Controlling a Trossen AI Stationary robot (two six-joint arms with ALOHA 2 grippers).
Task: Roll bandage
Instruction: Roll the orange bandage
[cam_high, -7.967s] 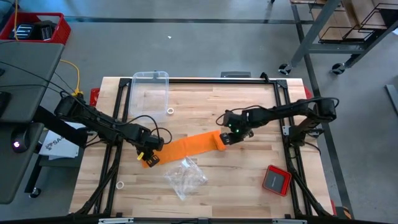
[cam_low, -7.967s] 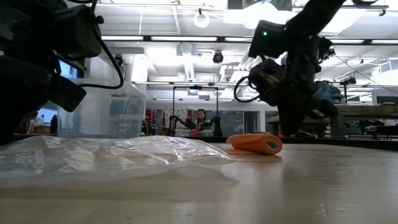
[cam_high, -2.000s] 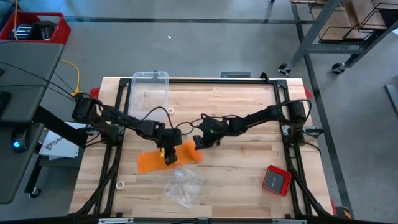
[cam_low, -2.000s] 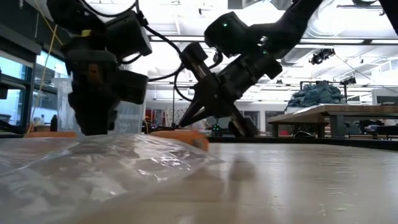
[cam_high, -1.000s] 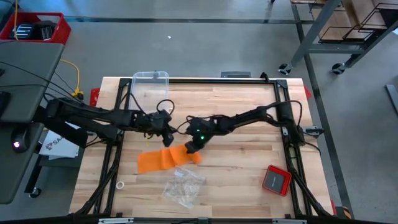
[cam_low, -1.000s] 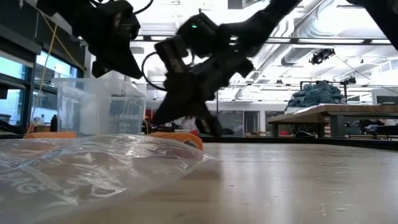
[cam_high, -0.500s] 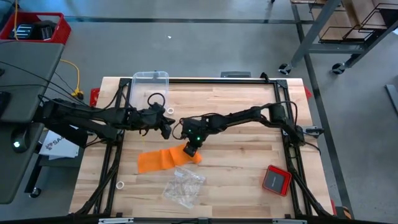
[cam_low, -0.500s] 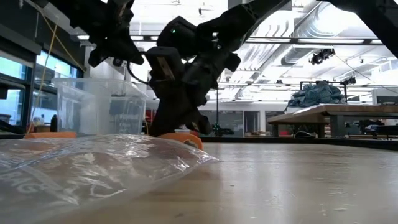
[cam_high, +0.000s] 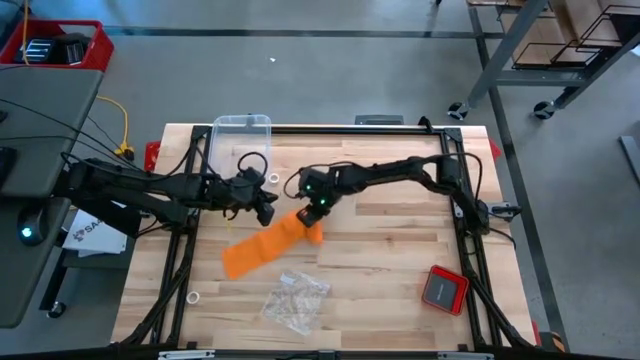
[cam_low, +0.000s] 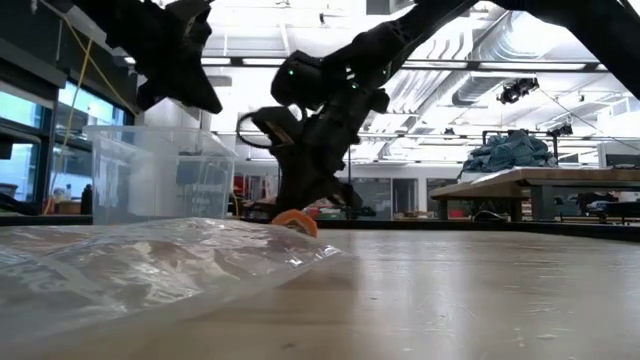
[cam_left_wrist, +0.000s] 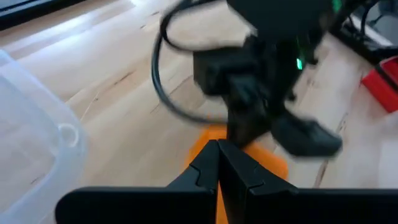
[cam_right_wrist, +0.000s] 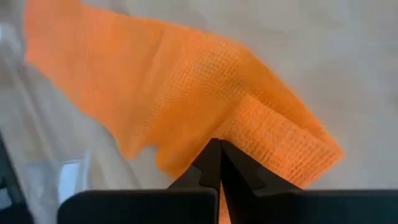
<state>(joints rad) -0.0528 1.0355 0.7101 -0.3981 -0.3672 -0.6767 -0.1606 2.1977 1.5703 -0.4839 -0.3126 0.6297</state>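
Orange bandage (cam_high: 270, 245) lies near the middle of the wooden surface (cam_high: 400, 250), a partly unrolled strip running diagonally, with its rolled end at the upper right under the right gripper (cam_high: 318, 212). I read the right jaws as fully closed, tips pressed together and bearing down on the rolled end; in the right wrist view the closed tips sit directly over the thicker fold of the bandage (cam_right_wrist: 249, 143), though I cannot confirm that any fabric is pinched between them. The left gripper (cam_high: 268, 208) sits just beside the right one, over the surface above the strip's middle, its jaws likewise fully closed and empty; the left wrist view shows those closed tips with the bandage (cam_left_wrist: 249, 158) and the right arm beyond them. A clear plastic bin (cam_high: 240, 150) stands at the far left of the surface. A crumpled clear plastic bag (cam_high: 295, 300) lies nearer the front edge, below the strip. A small red square device (cam_high: 443, 289) rests toward the front right corner.
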